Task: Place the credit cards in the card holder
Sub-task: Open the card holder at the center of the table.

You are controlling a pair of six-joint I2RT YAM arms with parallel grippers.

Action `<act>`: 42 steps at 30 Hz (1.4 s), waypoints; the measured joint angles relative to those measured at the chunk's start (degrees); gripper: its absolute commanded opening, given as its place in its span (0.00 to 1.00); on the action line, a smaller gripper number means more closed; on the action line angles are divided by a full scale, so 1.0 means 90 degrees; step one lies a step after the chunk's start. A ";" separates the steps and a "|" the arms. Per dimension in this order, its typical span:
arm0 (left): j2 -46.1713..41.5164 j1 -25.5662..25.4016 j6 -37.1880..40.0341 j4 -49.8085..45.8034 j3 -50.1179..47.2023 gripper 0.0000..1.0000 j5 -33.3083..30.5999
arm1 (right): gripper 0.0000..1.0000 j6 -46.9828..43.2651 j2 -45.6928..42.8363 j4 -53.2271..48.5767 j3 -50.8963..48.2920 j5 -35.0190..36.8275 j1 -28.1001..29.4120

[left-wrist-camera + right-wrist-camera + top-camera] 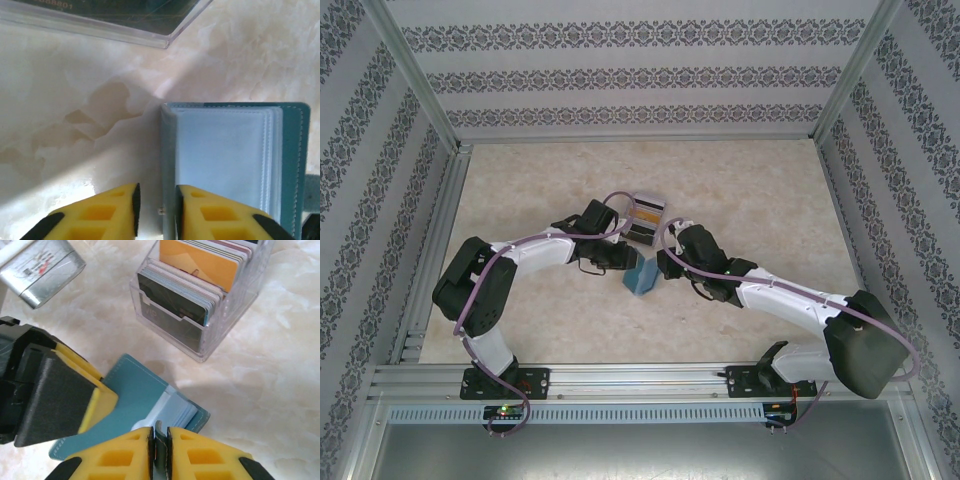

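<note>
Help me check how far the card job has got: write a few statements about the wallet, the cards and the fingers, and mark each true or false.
1. The wallet is open, with pale pocket pages showing. True.
2. The orange card is already tucked into the wallet. False: it stands upright in the clear box.
3. The right fingers are pinched on the wallet. True.
4. The left fingers are reaching into the clear box. False: they are at the wallet's edge, with the box beyond them.
5. The clear box is empty. False: it holds rows of cards.
</note>
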 measured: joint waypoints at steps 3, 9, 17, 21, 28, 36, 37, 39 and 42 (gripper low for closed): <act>0.0000 0.0000 -0.0029 0.0007 -0.0068 0.08 -0.0010 | 0.19 0.0000 -0.0010 0.0034 -0.0114 0.0000 -0.0046; -0.0168 0.0002 -0.0214 0.0231 -0.0391 0.00 -0.0194 | 0.20 0.0022 -0.0005 0.0100 -0.0243 -0.0002 -0.0187; -0.0986 0.0010 -0.0848 0.0685 -0.1127 0.00 -0.0770 | 0.23 0.0146 0.0265 0.0163 -0.0342 -0.0189 -0.0444; -0.1345 0.0012 -0.1120 0.0838 -0.1379 0.00 -0.1073 | 0.26 0.0182 0.0522 0.0233 -0.0340 -0.0362 -0.0461; -0.1571 0.0012 -0.1394 0.0862 -0.1588 0.00 -0.1433 | 0.39 0.0308 0.0675 0.0274 -0.0284 -0.0731 -0.0505; -0.1654 0.0012 -0.1542 0.0867 -0.1700 0.00 -0.1610 | 0.42 0.0338 0.0323 0.0216 0.0000 -0.1348 -0.0622; -0.1666 0.0012 -0.1545 0.0867 -0.1702 0.00 -0.1630 | 0.42 0.0340 0.0321 0.0223 0.0068 -0.1452 -0.0619; -0.1678 0.0012 -0.1562 0.0867 -0.1702 0.00 -0.1671 | 0.42 0.0372 0.0350 0.0236 0.0214 -0.1651 -0.0529; -0.1678 0.0012 -0.1566 0.0867 -0.1702 0.00 -0.1690 | 0.41 0.0466 0.0568 0.0316 0.0352 -0.1904 -0.0282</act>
